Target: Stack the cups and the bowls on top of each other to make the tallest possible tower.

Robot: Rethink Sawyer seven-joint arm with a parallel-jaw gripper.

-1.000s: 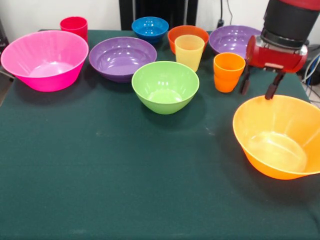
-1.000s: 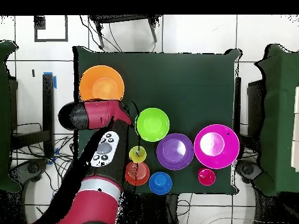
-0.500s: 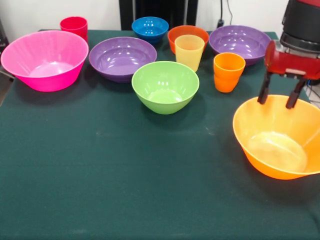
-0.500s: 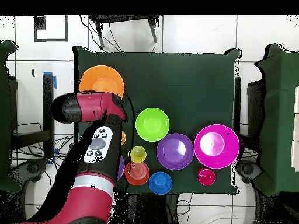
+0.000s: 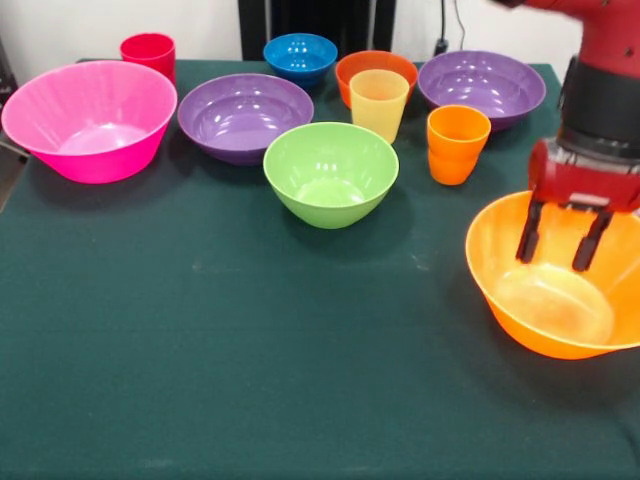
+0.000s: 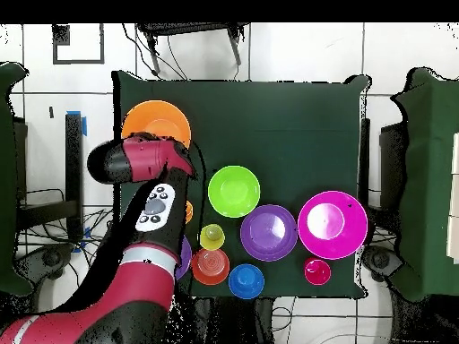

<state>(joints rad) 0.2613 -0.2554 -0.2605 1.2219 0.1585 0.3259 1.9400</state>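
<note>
Green tabletop (image 5: 250,370) lies bare from 4 to 8 o'clock. At 3 o'clock, by the edge, the big orange bowl (image 5: 600,345) sits mouth-up; the gripper (image 5: 560,241) hangs inside it, fingers apart, touching nothing.

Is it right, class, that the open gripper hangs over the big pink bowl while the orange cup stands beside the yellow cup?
Not quite. In the front view the open gripper hangs over the big orange bowl, not the pink one. The orange cup does stand beside the yellow cup.
</note>
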